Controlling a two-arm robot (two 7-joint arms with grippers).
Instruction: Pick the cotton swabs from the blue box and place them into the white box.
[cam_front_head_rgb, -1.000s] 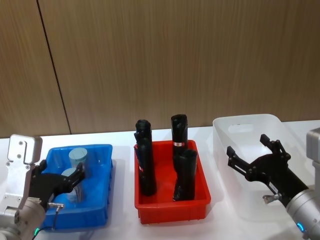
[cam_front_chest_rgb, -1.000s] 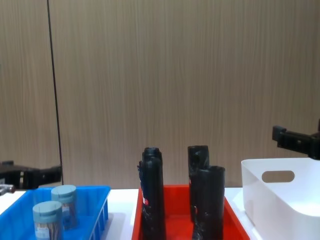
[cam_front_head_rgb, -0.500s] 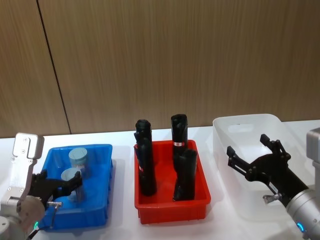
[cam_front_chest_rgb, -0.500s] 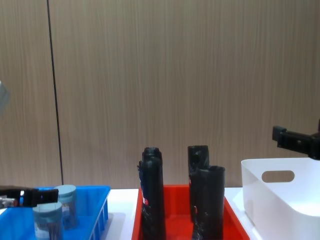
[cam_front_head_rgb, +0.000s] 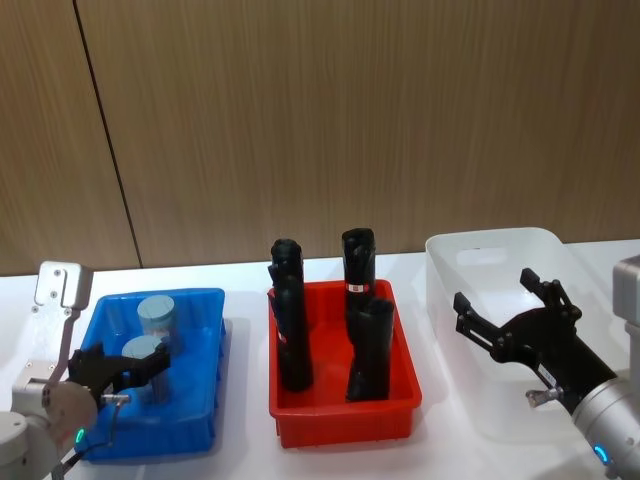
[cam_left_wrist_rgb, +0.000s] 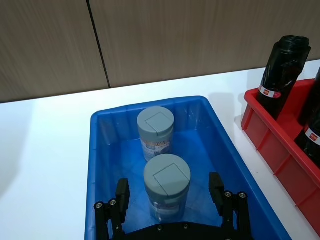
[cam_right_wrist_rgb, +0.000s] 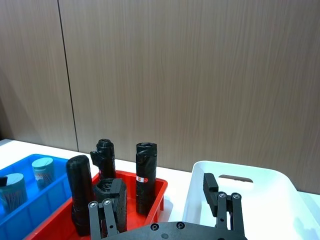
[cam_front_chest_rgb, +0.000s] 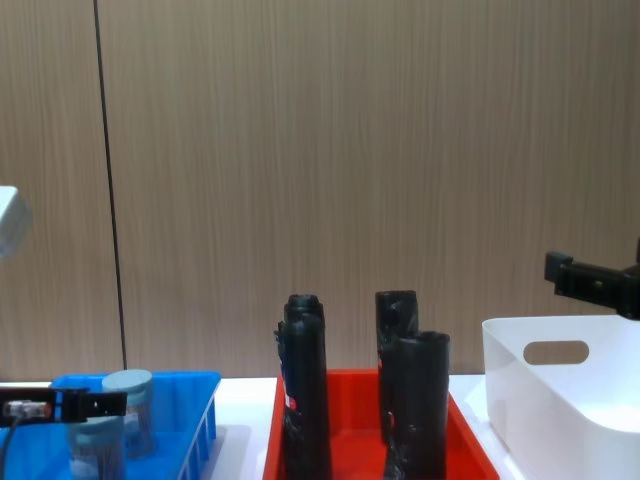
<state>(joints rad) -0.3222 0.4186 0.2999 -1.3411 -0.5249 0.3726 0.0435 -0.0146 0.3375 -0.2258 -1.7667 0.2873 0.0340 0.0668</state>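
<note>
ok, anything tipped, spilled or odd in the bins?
Nothing stands out. The near jar and far jar stand upright in the blue box, left pincer open around the near one; right pincer open by the white box.

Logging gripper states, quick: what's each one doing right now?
Left gripper: open, straddling the nearer cotton swabs jar in the blue box.
Right gripper: open, empty, by the white box.

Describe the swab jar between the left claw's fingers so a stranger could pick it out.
Find the blue box at the left end of the table, beside the red bin. Two clear jars with grey-blue lids stand inside it. You want the nearer jar, closest to the robot and flanked by the open left claw; the farther jar stands free behind it.
</note>
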